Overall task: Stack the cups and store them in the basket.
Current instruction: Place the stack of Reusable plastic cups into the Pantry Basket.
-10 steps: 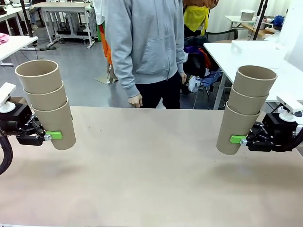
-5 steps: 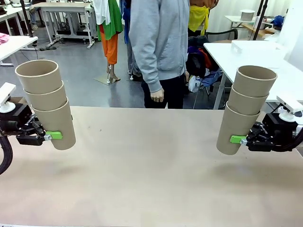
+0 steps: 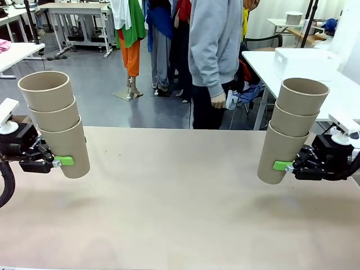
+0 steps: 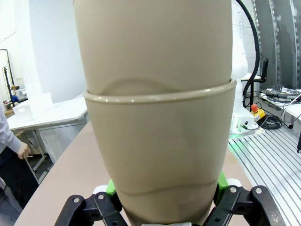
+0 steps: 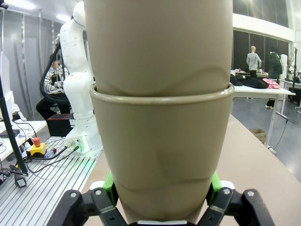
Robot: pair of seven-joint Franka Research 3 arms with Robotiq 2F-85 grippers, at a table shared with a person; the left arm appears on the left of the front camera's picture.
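Held above the table [image 3: 180,219] at either side of the frame: two stacks of three nested paper cups.
At middle left, left stack [image 3: 54,121] clamped at its lowest cup by the left gripper [image 3: 66,161], fingers closed; at middle right, right stack [image 3: 293,129] gripped likewise by the right gripper [image 3: 280,166]. Both tilted outward, two cups nested inside each lowest one.
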